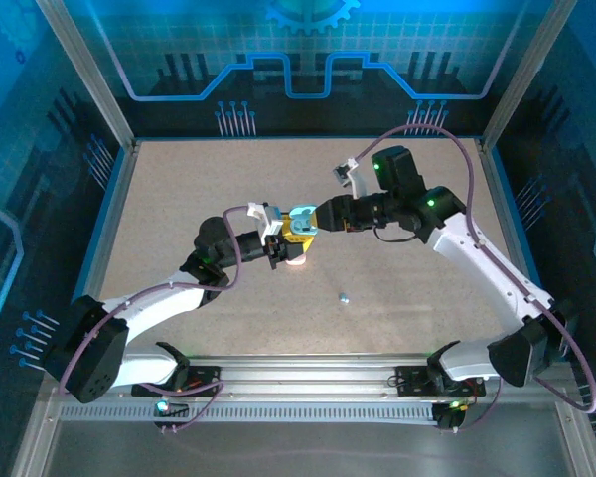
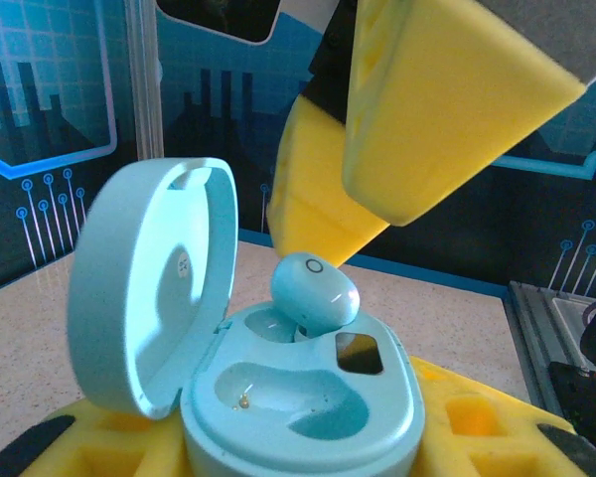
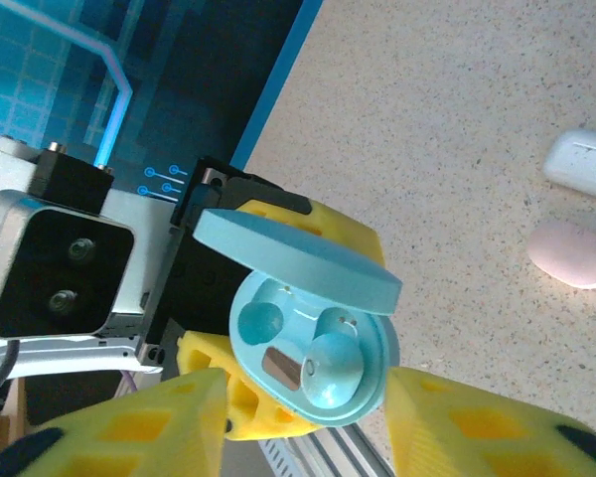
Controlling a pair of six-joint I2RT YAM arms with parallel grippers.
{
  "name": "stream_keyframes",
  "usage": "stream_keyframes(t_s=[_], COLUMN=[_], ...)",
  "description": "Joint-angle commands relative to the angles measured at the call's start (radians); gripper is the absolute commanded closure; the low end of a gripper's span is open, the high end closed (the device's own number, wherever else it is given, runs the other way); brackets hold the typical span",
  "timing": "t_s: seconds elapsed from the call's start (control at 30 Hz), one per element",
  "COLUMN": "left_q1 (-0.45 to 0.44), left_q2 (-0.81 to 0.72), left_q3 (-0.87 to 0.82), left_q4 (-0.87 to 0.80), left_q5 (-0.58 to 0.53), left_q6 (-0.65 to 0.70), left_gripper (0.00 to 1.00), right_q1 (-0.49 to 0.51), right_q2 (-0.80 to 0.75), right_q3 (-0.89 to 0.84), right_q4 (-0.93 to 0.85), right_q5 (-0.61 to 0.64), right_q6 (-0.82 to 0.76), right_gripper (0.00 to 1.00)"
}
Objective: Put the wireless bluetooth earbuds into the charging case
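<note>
My left gripper (image 1: 292, 244) is shut on the open teal charging case (image 2: 308, 407), its yellow pads (image 2: 487, 427) under the base. The lid (image 2: 149, 288) stands up on the left. A teal earbud (image 2: 315, 290) sits tilted in the far slot and sticks up out of it; the near slot (image 2: 278, 393) is empty. My right gripper (image 3: 308, 427) is open above the case, with its yellow fingers (image 3: 129, 427) standing apart on either side of that earbud (image 3: 330, 366). Another small teal earbud (image 1: 344, 296) lies loose on the table.
A white case (image 3: 583, 161) and a pink case (image 3: 573, 253) lie on the speckled table (image 3: 457, 119) beyond the teal one. Both grippers meet over the table's middle (image 1: 308, 231). Aluminium frame rails (image 1: 308, 373) run along the near edge.
</note>
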Motion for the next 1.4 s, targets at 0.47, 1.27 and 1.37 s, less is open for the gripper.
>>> stream_keyframes(t_s=[0.47,1.27,1.37], left_q1=[-0.008,-0.013,-0.012], left_q2=[-0.038,-0.035,-0.045], left_q3=[0.02,0.014,0.01], left_q4=[0.0,0.003,-0.008], left_q5=[0.013,-0.01,-0.032], left_q6=[0.026,0.034,0.042], left_gripper=[0.71,0.71,0.71], right_q1=[0.018,0.024,0.005], right_q2=[0.038,0.007,-0.069], right_q3=[0.032,0.054,0.029], right_q4=[0.033,0.006,-0.016], right_q5=[-0.039,-0.012,0.048], right_q6=[0.003,-0.043,-0.049], right_gripper=[0.74,0.65,0.63])
